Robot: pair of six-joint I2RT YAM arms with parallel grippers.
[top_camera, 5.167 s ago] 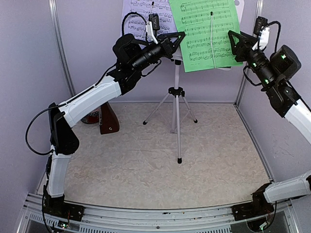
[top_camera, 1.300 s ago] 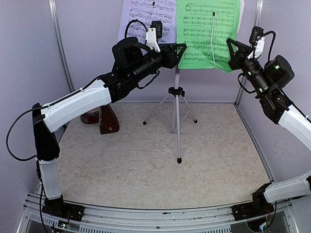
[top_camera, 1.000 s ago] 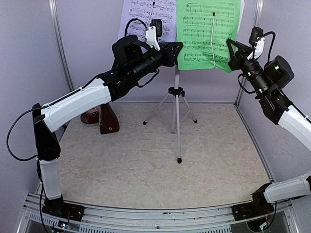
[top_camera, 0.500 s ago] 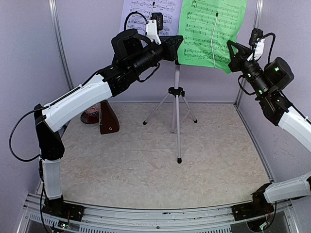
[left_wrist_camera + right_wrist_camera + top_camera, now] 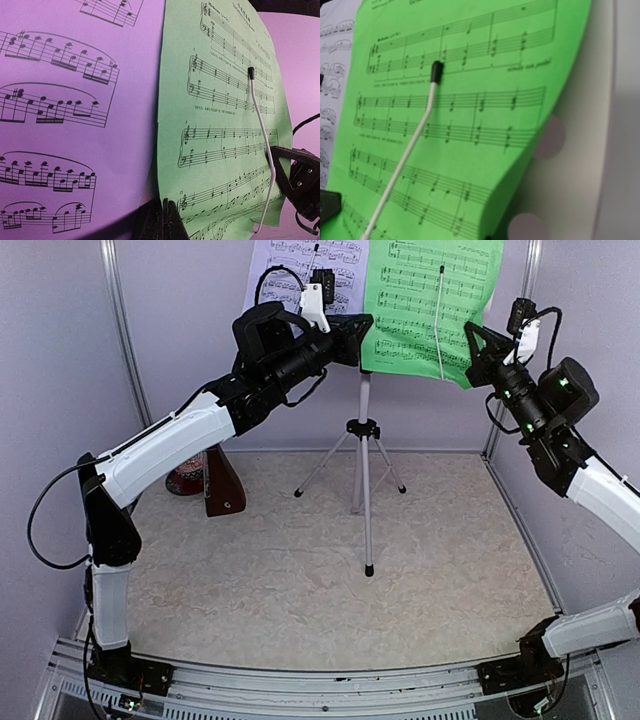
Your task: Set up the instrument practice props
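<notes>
Two sheets: the lavender sheet (image 5: 300,265) and the green sheet (image 5: 430,300) are both up on the grey desk (image 5: 570,175) of the music stand (image 5: 365,460). Lavender is on the left and green on the right, and their inner edges meet.
Stand: it is upright on its three legs at the far middle of the table (image 5: 300,570).
Metronome: the brown metronome (image 5: 222,485) stands at the far left, well apart from the stand and partly behind your left arm.
Holder wire: the white wire (image 5: 262,125) lies across the green sheet.
Left gripper: the left gripper (image 5: 352,338) has its jaws together, pinched on the lower left edge of the green sheet.
Right gripper: the right gripper (image 5: 475,340) has its jaws together near the lower right corner of the green sheet. You cannot tell whether paper is between them.
Done: stand, metronome and both sheets appear to be in place.
Left to do: the green sheet hangs crooked, its top leaning to the right. You probably need to square it, let go and take both arms away.
Change: about a second ago the green sheet hung lower and straight. Now it is higher and tilted, and your left gripper has risen with it. The stand and metronome have not moved.
</notes>
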